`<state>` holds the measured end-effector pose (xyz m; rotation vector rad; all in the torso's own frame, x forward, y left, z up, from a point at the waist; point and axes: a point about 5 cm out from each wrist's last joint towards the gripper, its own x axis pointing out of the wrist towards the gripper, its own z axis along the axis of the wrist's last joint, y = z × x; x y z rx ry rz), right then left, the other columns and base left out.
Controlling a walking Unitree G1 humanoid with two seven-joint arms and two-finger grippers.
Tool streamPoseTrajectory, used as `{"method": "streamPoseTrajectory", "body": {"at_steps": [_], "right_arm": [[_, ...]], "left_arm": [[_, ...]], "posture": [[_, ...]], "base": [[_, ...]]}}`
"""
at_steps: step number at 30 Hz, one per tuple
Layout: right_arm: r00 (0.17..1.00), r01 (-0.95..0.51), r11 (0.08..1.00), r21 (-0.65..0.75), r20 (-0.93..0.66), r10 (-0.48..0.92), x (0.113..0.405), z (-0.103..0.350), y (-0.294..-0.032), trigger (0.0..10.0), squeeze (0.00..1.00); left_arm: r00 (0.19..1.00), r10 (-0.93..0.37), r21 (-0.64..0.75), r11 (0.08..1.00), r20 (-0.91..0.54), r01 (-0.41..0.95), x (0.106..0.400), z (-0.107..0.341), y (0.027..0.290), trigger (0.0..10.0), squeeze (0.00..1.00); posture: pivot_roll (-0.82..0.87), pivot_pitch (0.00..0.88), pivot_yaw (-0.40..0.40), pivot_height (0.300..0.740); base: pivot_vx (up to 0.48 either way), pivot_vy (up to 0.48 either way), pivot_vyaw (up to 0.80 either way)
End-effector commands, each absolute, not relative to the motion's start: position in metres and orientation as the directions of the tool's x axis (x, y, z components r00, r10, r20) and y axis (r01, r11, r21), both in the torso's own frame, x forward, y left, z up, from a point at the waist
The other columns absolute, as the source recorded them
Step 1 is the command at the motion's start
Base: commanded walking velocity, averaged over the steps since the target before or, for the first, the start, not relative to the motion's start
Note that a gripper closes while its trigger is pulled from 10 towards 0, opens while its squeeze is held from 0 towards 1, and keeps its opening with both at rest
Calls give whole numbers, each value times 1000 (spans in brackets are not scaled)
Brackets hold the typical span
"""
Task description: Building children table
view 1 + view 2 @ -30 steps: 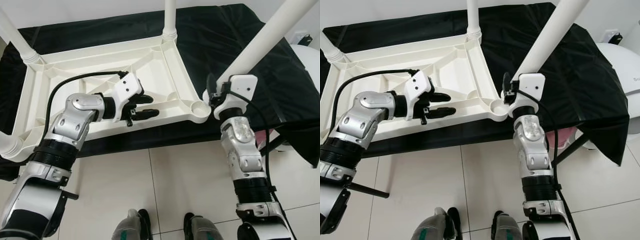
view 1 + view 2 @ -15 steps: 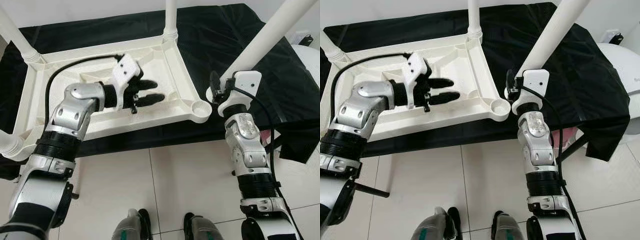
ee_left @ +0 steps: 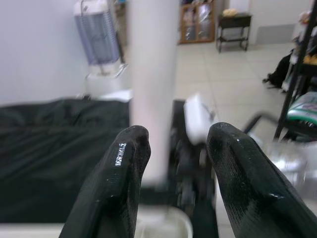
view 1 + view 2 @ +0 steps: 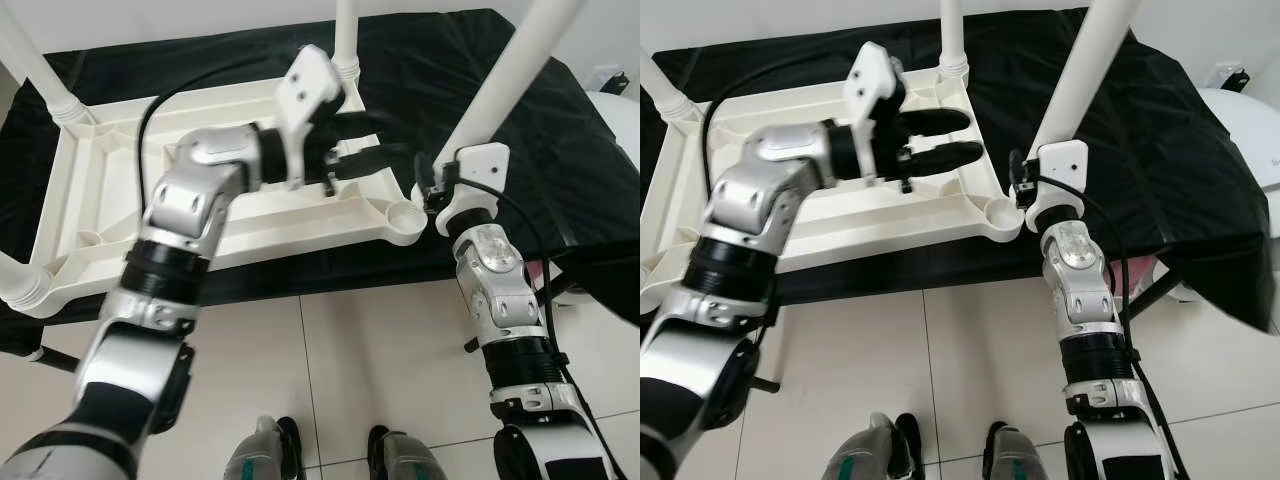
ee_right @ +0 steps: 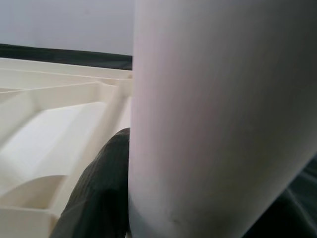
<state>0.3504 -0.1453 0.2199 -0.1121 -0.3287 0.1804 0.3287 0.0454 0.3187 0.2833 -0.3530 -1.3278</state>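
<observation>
Table top [image 4: 215, 215], white moulded plastic, lies upside down on the black cloth [image 4: 560, 140] with its ribbed underside facing me and its long axis running left to right across my view. Three legs already stand up from its corners. The empty corner socket [image 4: 405, 213] is the near right one. My right gripper [image 4: 428, 185] is clenched round the fourth leg [image 4: 500, 90], low on the tube, holding it just beside and slightly above that socket. The leg leans up and away to the right, so it isn't lined up with the socket yet. My left gripper [image 4: 365, 150] hovers over the right end of the frame with its fingers [image 3: 116, 188] spread and nothing in them, pointing toward the leg. I'd judge the leg light, stiff and rather slick, so a low grip suits it. The frame looks rigid but light enough to skate on the cloth, so I'd brace its rim near the socket.
</observation>
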Motion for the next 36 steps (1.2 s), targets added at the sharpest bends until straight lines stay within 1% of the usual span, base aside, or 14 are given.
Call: {"method": "streamPoseTrajectory", "body": {"at_steps": [1,2,3,5,7,11,12,13,14,15,17,23,25,36], "right_arm": [[930,-170,974,-147,303,208,351,219,-144,10000,0],[927,-171,974,-150,309,211,352,222,-144,10000,0],[924,-172,973,-154,317,214,354,225,-144,10000,0],[922,-173,972,-157,321,216,354,227,-144,10000,0],[914,-191,969,-156,332,234,356,232,-142,10000,0],[912,-195,968,-155,335,238,356,233,-141,10000,0],[910,-200,967,-155,337,242,356,233,-141,10000,0],[910,-200,967,-155,337,242,356,233,-141,10000,0],[908,-205,967,-153,340,246,357,234,-141,10000,0],[908,-205,967,-153,340,246,357,234,-141,10000,0],[901,-228,963,-140,345,264,356,235,-140,10000,0],[894,-256,957,-139,343,289,356,234,-139,10000,0],[878,-306,940,-148,338,339,354,233,-134,10000,0],[858,-362,917,-168,324,398,351,231,-128,10000,0]], "left_arm": [[436,-884,341,467,168,816,343,319,53,10000,0],[437,-882,333,471,175,817,343,319,49,10000,0],[439,-879,320,477,187,819,344,320,44,10000,1000],[440,-876,310,481,195,820,345,320,42,10000,1000],[465,-860,300,510,212,806,349,322,38,10000,1000],[471,-856,300,516,213,802,350,321,38,10000,1000],[488,-847,296,531,211,794,352,319,37,10000,604],[488,-847,296,531,211,794,352,319,37,10000,604],[513,-833,285,553,209,783,355,316,37,10000,0],[513,-833,285,553,209,783,355,316,37,10000,0],[564,-797,242,604,217,759,362,312,43,10000,0],[594,-771,225,636,230,738,367,314,48,10000,0],[609,-752,216,657,251,722,370,320,52,10000,0],[582,-755,229,650,303,724,369,340,50,10000,0]], "posture": [[-117,163,39,740],[-117,161,36,740],[-117,161,34,740],[-117,161,34,740],[-120,160,32,740],[-120,160,32,740],[-120,161,32,740],[-120,161,32,740],[-122,161,33,740],[-122,161,33,740],[-123,163,36,740],[-121,165,37,740],[-121,167,38,740],[-119,163,39,740]], "base": [[0,0,0],[0,0,0],[0,0,0],[0,0,0],[0,0,0],[0,0,0],[0,0,0],[0,0,0],[0,0,0],[0,0,0],[0,0,0],[0,0,0],[0,0,0],[0,0,0]]}}
